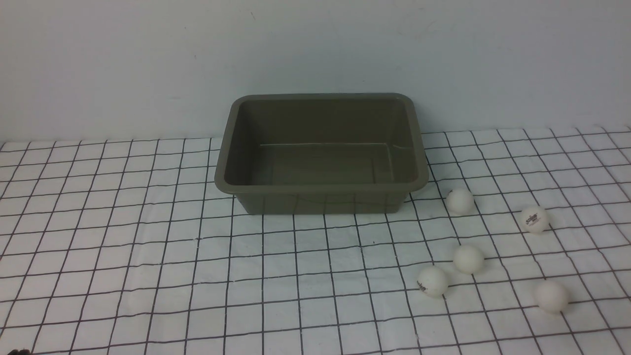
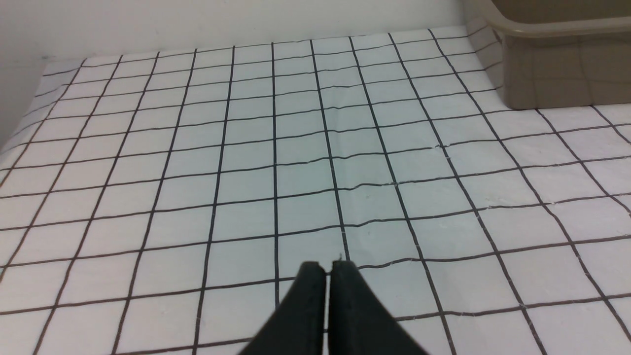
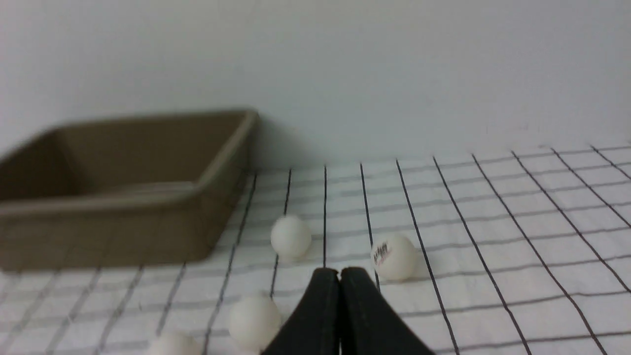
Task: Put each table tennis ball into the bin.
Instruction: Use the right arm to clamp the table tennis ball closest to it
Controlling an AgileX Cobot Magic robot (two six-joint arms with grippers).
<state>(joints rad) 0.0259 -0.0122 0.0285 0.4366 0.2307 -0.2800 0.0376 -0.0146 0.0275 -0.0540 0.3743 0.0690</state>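
L gripper (image 2: 328, 268): both black fingers pressed flat together, tips low over the checked cloth (image 2: 246, 172). L wrist view also catches one corner of the bin (image 2: 557, 74), well apart from the tips.

Front view, left third of frame: just cloth, white w/ black grid, up to the pale wall (image 1: 148, 59).

Centre, upper-mid: bin sits upright on the cloth, olive-brown, back rim close to the wall.

All five balls lie outside it on the cloth, right of centre to lower right:
- ball 1 (image 1: 433, 281): dark logo, lower right of centre.
- ball 2 (image 1: 459, 200): nearest the bin, just off its front-right corner, not touching.
- ball 3 (image 1: 468, 259): just up-right of ball 1, small gap.
- ball 4 (image 1: 534, 219): logo facing cam, further right.
- ball 5 (image 1: 551, 296): plain, lowest and furthest right.

R gripper (image 3: 339, 273): fingers shut tight together, gripping no ball. R wrist view is a bit blurred; several balls lie near the tips, the logo one just beside them.
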